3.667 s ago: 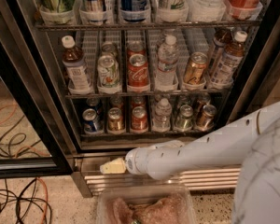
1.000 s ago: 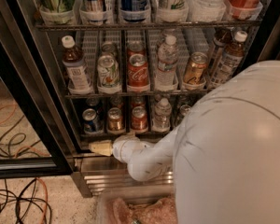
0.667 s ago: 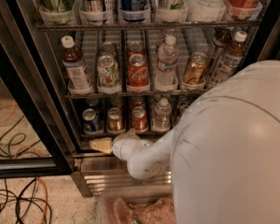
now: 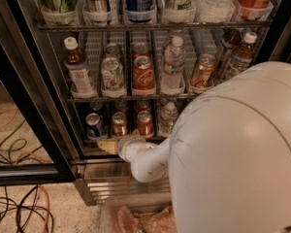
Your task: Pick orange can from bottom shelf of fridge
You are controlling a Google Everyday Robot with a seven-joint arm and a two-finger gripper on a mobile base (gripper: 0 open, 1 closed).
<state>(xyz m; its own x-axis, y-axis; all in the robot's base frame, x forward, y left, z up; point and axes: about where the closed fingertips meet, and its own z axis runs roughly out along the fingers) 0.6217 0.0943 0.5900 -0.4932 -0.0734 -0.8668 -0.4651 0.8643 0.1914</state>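
Observation:
The orange can [image 4: 119, 124] stands on the bottom shelf [image 4: 89, 141] of the fridge [image 4: 39, 106], between a blue can [image 4: 94, 125] on its left and a red can [image 4: 144, 123] on its right. A small water bottle [image 4: 169, 116] stands right of the red can. My gripper [image 4: 108, 145] is at the shelf's front edge, just below and slightly left of the orange can, pointing left. My white arm [image 4: 237, 154] fills the lower right and hides the right end of the shelf.
The middle shelf holds tea bottles, cans, a red cola can [image 4: 143, 74] and a gold can [image 4: 202, 72]. The ribbed steel base [image 4: 106, 178] is below the gripper. Cables [image 4: 14, 212] lie on the floor at left. A clear bin [image 4: 136, 217] with pinkish contents sits at the bottom.
The arm has swung in from the right, and its bulk now covers the right side. Over the last second the gripper has crept up towards the bottom shelf's cans.

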